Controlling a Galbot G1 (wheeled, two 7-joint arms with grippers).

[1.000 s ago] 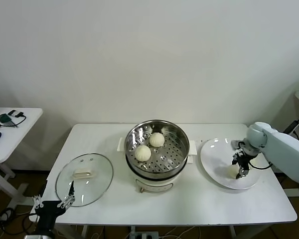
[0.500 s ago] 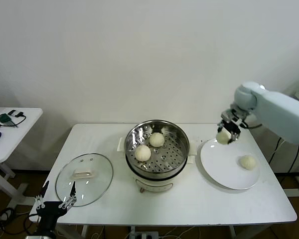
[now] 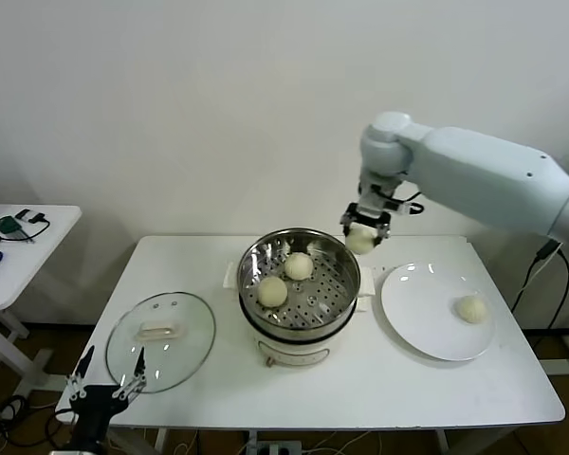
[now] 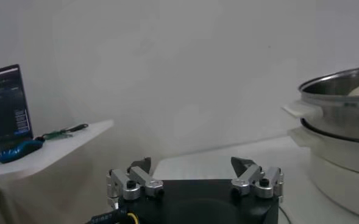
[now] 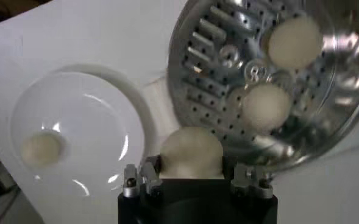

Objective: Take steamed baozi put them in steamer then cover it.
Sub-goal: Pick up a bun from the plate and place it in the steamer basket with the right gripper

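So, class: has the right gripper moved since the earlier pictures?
Yes. The right gripper, shut on a baozi, has risen off the white plate and swung to the steamer rim.

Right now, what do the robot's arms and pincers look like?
The right arm is a thick, smooth white shell with a rounded joint and a black cable. Its right pincer is black with silver metal fingers. The left pincer matches: black body, silver bolted fingers.

The steamer is cut off at the left wrist view's edge, and the held baozi's underside is hidden behind the right gripper.
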